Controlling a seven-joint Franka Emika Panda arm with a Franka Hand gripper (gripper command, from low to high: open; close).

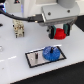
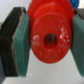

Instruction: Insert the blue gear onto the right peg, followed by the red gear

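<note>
Red gear (image 2: 49, 39): pinched between the gripper (image 1: 59, 33) jaws, held above the table (image 1: 15, 52). Blue gear (image 1: 50, 53): seated on the black-bordered plate (image 1: 31, 58) near the table's middle.

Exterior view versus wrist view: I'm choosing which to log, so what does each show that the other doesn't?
Only the exterior view shows the blue gear already on the plate, with a bare peg beside it. Only the wrist view shows the hub hole of the red gear. Both show the gripper holding the red gear.
</note>
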